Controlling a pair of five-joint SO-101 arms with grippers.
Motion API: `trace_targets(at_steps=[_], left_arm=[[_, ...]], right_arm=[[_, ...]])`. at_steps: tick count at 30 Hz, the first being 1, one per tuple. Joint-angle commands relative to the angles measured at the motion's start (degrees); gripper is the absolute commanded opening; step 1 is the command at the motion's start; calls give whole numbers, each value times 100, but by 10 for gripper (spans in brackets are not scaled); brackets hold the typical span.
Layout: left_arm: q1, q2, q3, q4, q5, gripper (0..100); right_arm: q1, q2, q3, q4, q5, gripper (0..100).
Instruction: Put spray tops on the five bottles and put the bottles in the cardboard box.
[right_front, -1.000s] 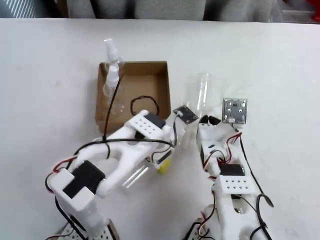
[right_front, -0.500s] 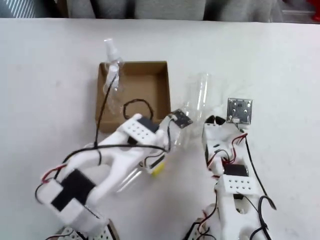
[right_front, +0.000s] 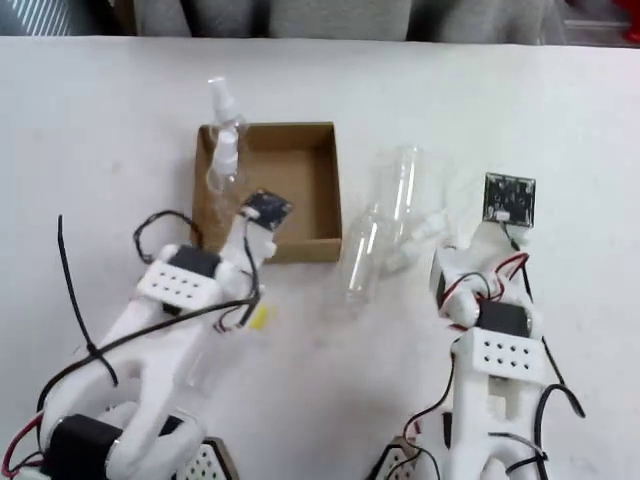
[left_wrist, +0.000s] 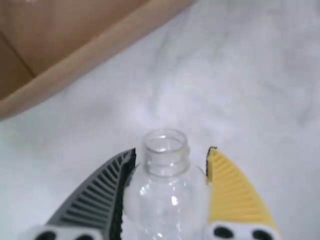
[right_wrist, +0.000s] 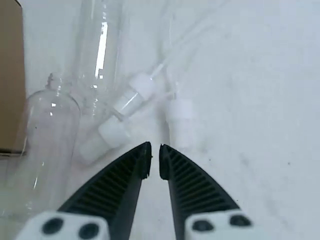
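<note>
- At the far-left corner of the box sat two capped bottles. One spray head poked past the rim, and I could not tell whether both were fully inside.
- Just in front of the box's near wall, toward its left end, my left pincer was clamped on the held bottle at the shoulder. The grey pad was on one side and the yellow pad on the other.
- That bottle's mouth was open with no top on it. Its long axis ran straight out from the wrist toward the near wall.
- Just right of the box, two loose bottles lay on their sides on the table, both uncapped. The nearer one lay beside the box's front-right corner with its neck pointing toward the far side.
- Right of those bottles, the spray tops lay in a small cluster, their thin tubes trailing off toward the far side.
- Farthest right of the box, my right pincer had only a sliver between its tips. It gripped nothing and sat just short of the tops.
- As I judged it, the coming move hinged on the tops:
  - They lay directly ahead of the right pincer and well apart from the left, on the other side of the box, so the right arm was the nearer one.
  - The closest top lay slanted across the jaws' line, so I expected to open wider and turn to take it across the head.
</note>
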Motion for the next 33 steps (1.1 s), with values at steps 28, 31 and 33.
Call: trace_targets(at_steps=[28, 31, 33], left_arm=[[-1604, -426, 686, -958, -905, 32], [-1604, -418, 686, -967, -914, 32], [-1604, -409, 695, -1081, -914, 32]], right_arm=[[1059, 5112, -5407, 2905, 2822, 98], [787, 5182, -5407, 2914, 2690, 150], [576, 5200, -5380, 2914, 2541, 153]])
